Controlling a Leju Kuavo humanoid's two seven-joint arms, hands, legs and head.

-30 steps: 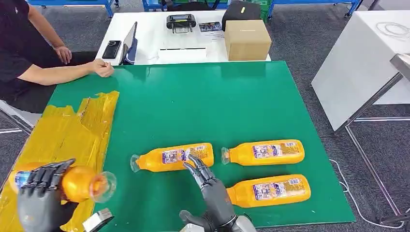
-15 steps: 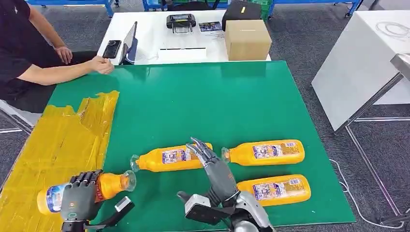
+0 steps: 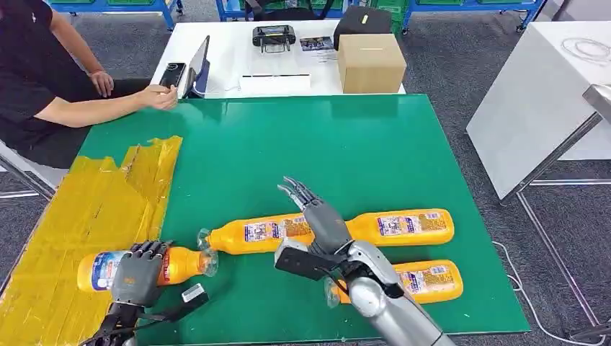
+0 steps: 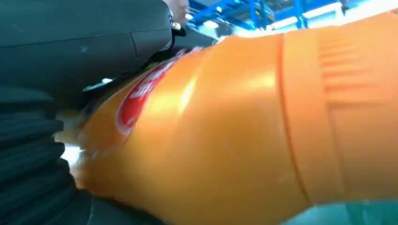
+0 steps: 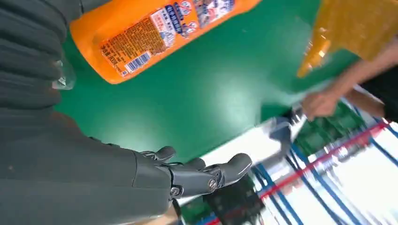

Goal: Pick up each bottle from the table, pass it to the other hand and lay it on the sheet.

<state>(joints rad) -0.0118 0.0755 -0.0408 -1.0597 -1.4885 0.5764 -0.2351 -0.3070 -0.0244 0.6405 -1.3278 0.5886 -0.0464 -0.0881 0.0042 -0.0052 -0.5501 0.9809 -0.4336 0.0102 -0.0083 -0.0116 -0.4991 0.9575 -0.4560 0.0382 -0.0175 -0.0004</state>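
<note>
My left hand (image 3: 137, 277) grips an orange bottle (image 3: 176, 264) lying sideways at the near left, its base over the yellow sheet (image 3: 79, 209) and its neck over the green table (image 3: 324, 144). In the left wrist view the bottle (image 4: 234, 131) sits close against my hand (image 4: 70, 47). My right hand (image 3: 317, 216) hovers with fingers spread, holding nothing, above two bottles lying on the table, one (image 3: 252, 233) to its left and one (image 3: 407, 225) to its right. A third bottle (image 3: 432, 280) lies nearer, partly behind my right forearm. The right wrist view shows the empty hand (image 5: 187, 178) and a bottle (image 5: 150, 33).
A person sits at the far left with a forearm (image 3: 94, 108) at the table's far corner. Behind stands a white table (image 3: 238, 50) with a cardboard box (image 3: 371, 63), a phone (image 3: 173, 74) and a controller (image 3: 271, 36). Another white table (image 3: 533, 94) stands to the right.
My left hand has lowered the bottle and turned it flat at the sheet's edge. My right hand has reached forward over the lying bottles. The person's hand stayed near the phone.
</note>
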